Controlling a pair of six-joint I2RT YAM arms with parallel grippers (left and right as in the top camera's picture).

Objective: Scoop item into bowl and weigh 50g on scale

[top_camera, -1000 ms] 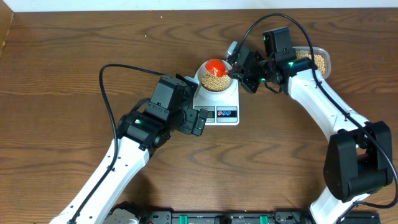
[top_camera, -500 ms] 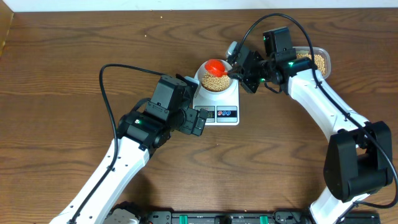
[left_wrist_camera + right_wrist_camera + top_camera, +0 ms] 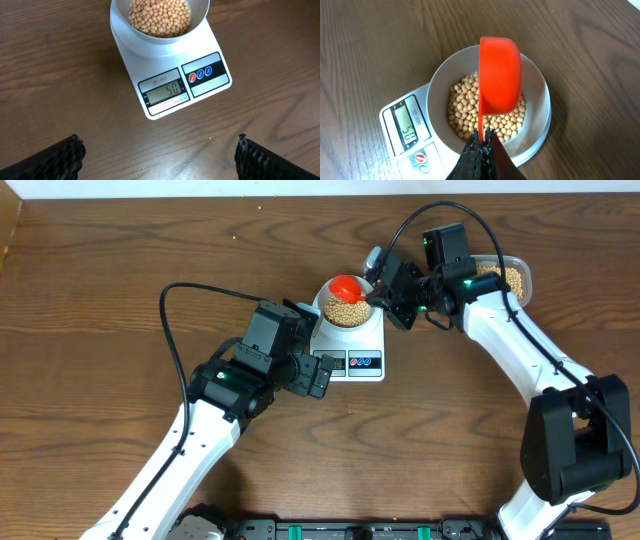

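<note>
The white bowl (image 3: 325, 298) sits on the white scale (image 3: 368, 340) and holds tan beans (image 3: 347, 311). The scale's display (image 3: 167, 91) reads 50. My right gripper (image 3: 385, 292) is shut on the handle of a red scoop (image 3: 347, 285), held tipped over the bowl. In the right wrist view the red scoop (image 3: 500, 75) hangs above the beans (image 3: 465, 112) in the bowl (image 3: 537, 90), with my right gripper (image 3: 482, 142) below it. My left gripper (image 3: 160, 155) is open and empty, just in front of the scale (image 3: 210, 87); in the overhead view my left gripper (image 3: 318, 375) is beside the scale's front left.
A clear plastic tub (image 3: 512, 277) with more beans stands at the back right, behind my right arm. Black cables loop over the wooden table (image 3: 100, 300) behind both arms.
</note>
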